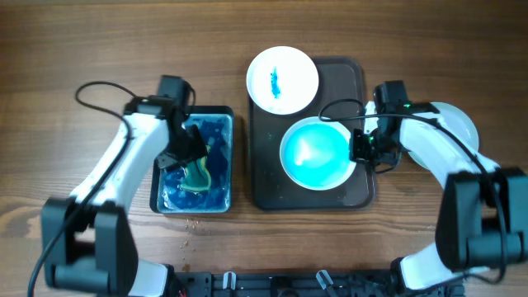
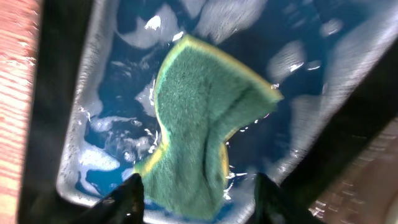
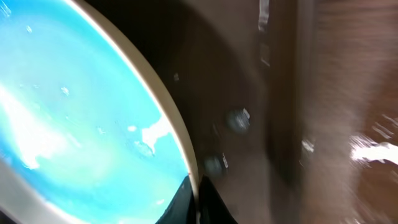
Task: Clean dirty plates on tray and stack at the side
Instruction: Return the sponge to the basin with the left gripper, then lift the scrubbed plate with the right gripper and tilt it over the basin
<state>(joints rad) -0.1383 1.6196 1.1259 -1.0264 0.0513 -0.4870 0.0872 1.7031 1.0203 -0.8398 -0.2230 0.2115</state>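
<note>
A blue-coated plate [image 1: 315,153] lies on the dark tray [image 1: 356,82]. My right gripper [image 1: 360,147] is shut on its right rim; in the right wrist view the fingers [image 3: 198,200] pinch the pale rim of the plate [image 3: 74,124]. A white plate [image 1: 283,79] with a blue smear sits at the tray's back left corner. My left gripper [image 1: 188,151] is open over the basin [image 1: 224,124] of blue soapy water. In the left wrist view its fingers [image 2: 196,193] straddle the lower end of the green and yellow sponge [image 2: 202,118] without closing on it.
A white plate [image 1: 459,122] lies on the table right of the tray, partly under my right arm. The basin's metal wall [image 2: 81,112] stands close to my left fingers. Cables run along both arms.
</note>
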